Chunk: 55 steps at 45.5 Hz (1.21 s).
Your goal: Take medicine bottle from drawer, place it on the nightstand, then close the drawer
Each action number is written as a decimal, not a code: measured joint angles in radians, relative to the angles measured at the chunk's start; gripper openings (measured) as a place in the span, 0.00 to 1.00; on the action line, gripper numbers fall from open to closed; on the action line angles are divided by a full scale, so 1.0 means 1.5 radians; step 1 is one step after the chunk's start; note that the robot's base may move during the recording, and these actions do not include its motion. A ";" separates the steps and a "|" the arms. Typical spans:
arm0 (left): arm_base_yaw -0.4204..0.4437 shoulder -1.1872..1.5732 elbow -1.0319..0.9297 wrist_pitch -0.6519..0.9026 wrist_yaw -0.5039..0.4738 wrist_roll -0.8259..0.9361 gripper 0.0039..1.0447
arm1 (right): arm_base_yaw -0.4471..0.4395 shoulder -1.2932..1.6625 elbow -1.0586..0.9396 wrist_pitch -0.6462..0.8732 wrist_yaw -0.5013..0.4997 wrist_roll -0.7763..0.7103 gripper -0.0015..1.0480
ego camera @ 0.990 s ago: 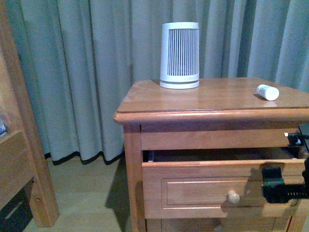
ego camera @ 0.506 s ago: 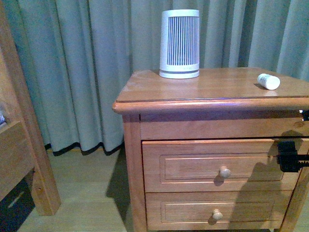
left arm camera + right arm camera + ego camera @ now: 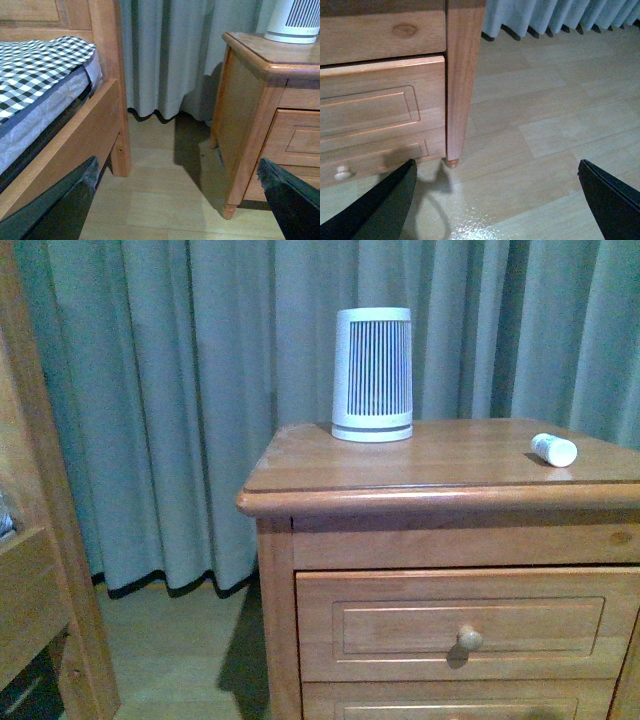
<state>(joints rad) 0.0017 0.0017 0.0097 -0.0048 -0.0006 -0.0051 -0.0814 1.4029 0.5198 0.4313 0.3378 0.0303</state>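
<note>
The small white medicine bottle (image 3: 554,449) lies on its side on the nightstand (image 3: 420,475) top, near the right edge. The upper drawer (image 3: 470,625) is shut, its round knob (image 3: 469,638) facing me. Neither arm shows in the front view. My left gripper (image 3: 182,200) is open and empty, low over the floor between the bed and the nightstand's side (image 3: 245,115). My right gripper (image 3: 497,200) is open and empty over the floor beside the nightstand's corner leg (image 3: 462,85); the drawer front (image 3: 375,100) shows there too.
A tall white ribbed device (image 3: 372,375) stands at the back of the nightstand top. Grey curtains (image 3: 180,390) hang behind. A wooden bed frame post (image 3: 45,490) stands at the left, with a checked mattress (image 3: 35,65) in the left wrist view.
The upper drawer went from partly open to shut. The right gripper, seen in front of the drawer earlier, has left the front view. The camera view has shifted upward slightly.
</note>
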 joint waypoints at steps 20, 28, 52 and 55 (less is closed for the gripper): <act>0.000 0.000 0.000 0.000 0.000 0.000 0.94 | -0.023 -0.689 -0.140 -0.391 -0.104 0.061 0.93; 0.000 0.000 0.000 0.000 0.000 0.000 0.94 | -0.030 -0.713 -0.144 -0.407 -0.107 0.075 0.93; 0.000 0.000 0.000 0.000 0.000 0.000 0.94 | 0.050 -0.874 -0.278 -0.301 -0.229 -0.015 0.14; 0.000 0.000 0.000 0.000 0.000 0.000 0.94 | 0.051 -0.882 -0.288 -0.299 -0.227 -0.017 0.03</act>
<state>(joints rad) 0.0017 0.0017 0.0097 -0.0048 -0.0006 -0.0048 -0.0048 0.0803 0.0872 -0.0166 -0.0032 0.0048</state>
